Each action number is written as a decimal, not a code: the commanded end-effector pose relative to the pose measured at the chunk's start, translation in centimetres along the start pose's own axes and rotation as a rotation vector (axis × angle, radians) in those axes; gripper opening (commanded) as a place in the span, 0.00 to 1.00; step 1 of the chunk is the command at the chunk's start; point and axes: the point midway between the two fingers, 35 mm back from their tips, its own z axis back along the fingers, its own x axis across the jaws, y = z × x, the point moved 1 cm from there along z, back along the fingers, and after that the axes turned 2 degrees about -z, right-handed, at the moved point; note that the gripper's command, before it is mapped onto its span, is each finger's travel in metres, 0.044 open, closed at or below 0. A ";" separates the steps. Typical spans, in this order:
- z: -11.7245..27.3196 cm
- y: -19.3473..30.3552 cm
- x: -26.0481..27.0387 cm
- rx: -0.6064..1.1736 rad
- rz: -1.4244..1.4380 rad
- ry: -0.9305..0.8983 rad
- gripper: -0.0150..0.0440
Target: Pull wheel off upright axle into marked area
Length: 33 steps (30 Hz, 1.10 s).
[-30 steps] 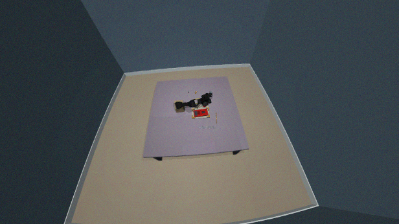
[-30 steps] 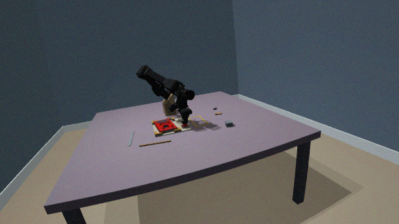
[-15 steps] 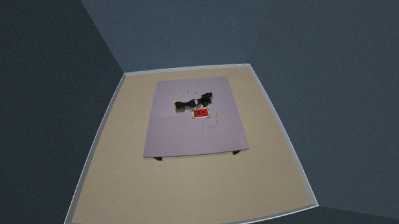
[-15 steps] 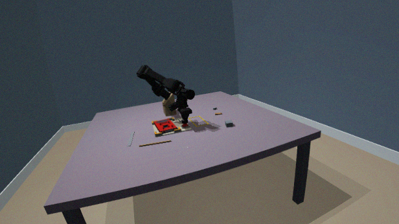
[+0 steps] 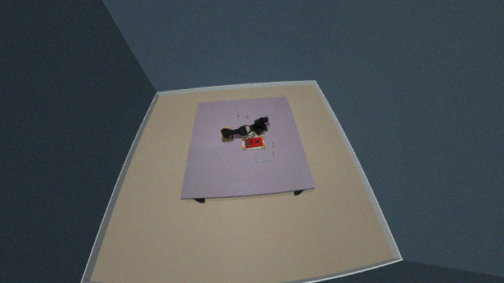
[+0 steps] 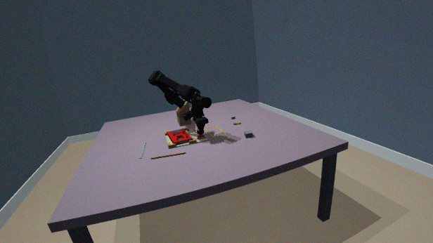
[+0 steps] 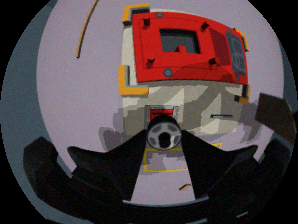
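Now fingers clamped on grey wheel (image 7: 162, 132), red fixture (image 7: 186, 46) beyond, no legible writing anywhere

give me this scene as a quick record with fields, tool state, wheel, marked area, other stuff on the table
tool: black parallel-jaw tool pointing down, shut on the small round grey wheel
wheel: between the two fingers, beside the red square-framed block; whether it has left the axle cannot be told
marked area: yellow-outlined rectangle on the lilac table top, next to the tool, nothing in it
other items: thin brown stick, pale grey strip, small grey block
task stage: wheel gripped, not yet placed
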 end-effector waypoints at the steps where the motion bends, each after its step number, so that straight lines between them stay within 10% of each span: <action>1: 0.6 0.2 0.0 0.002 0.008 -0.006 0.25; 33: 1.7 0.2 -0.1 0.001 0.009 -0.010 0.25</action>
